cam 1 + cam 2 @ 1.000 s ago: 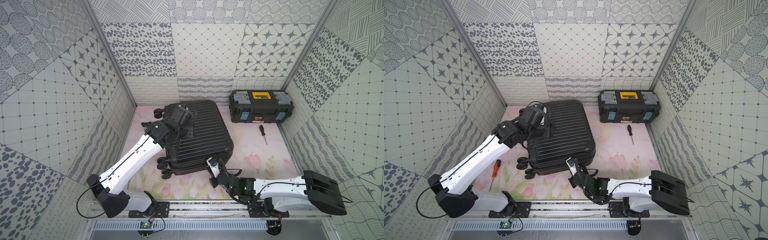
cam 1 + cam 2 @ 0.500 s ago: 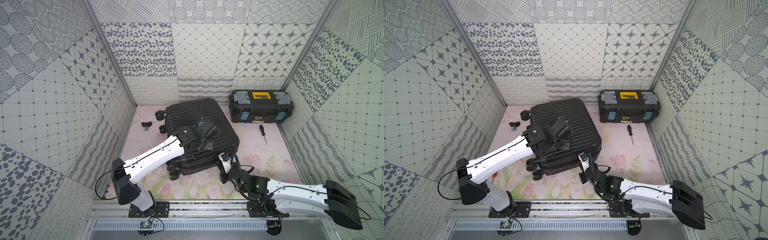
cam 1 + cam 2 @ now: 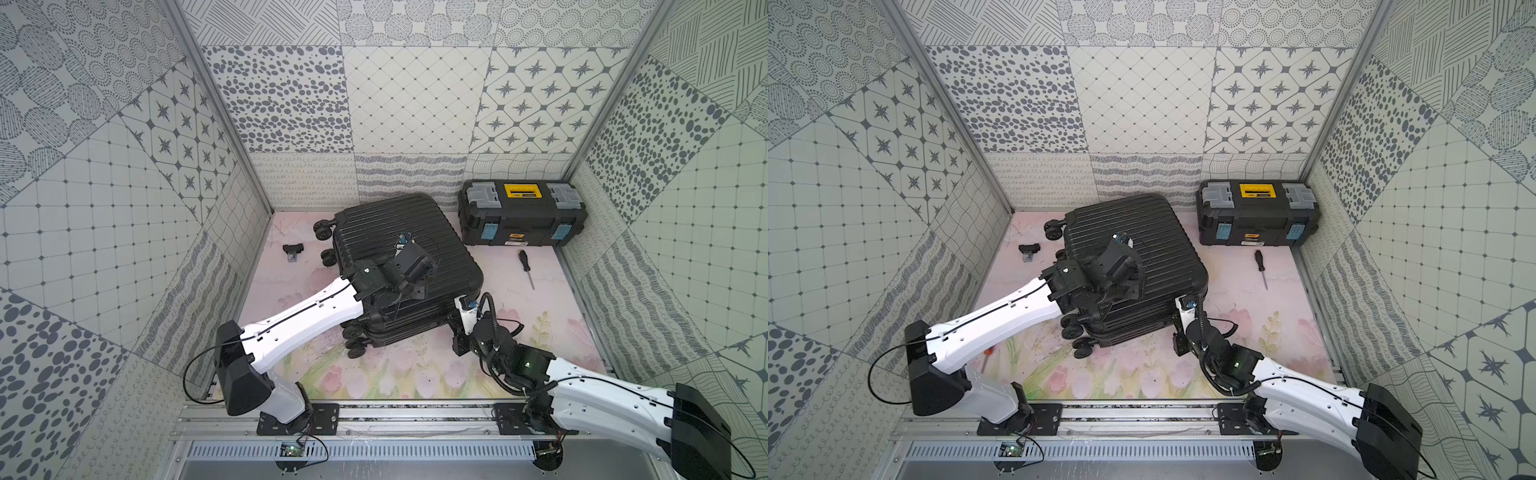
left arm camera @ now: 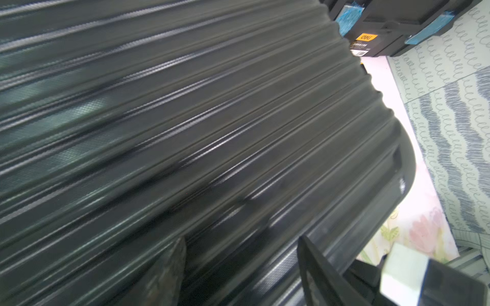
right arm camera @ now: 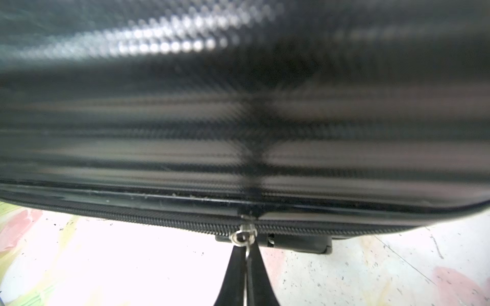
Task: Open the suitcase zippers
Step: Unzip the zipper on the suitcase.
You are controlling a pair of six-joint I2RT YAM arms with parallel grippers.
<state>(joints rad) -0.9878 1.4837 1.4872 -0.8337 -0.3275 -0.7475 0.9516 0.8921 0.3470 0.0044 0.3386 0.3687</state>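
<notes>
Sliding rightward since a second ago, the suitcase (image 3: 374,224) is now lying flat at the centre of both top views, leaving a small black part (image 3: 293,249) showing at centre left. Its black hard shell is showing parallel ribs, a fine woven-look grain and rounded corners, with casters (image 3: 323,227) sticking out along its left edge. It is lying closed, so its inside is hidden. Along its narrow side the toothed zipper track (image 5: 159,221) is running straight, blurring toward the frame edges. The right gripper (image 5: 247,261) is pinching the thin tab of the metal zipper pull (image 5: 242,236), its fingers pressed together on it. The left gripper (image 4: 238,275) is hanging close over the ribbed lid with its fingers spread and holding nothing; motion is smearing that view. At upper right a black toolbox (image 3: 521,216) with grey and yellow lid parts is sitting shut, its contents unseen. A dark-handled screwdriver (image 3: 525,268) is lying before it on the floral mat (image 3: 415,374).
</notes>
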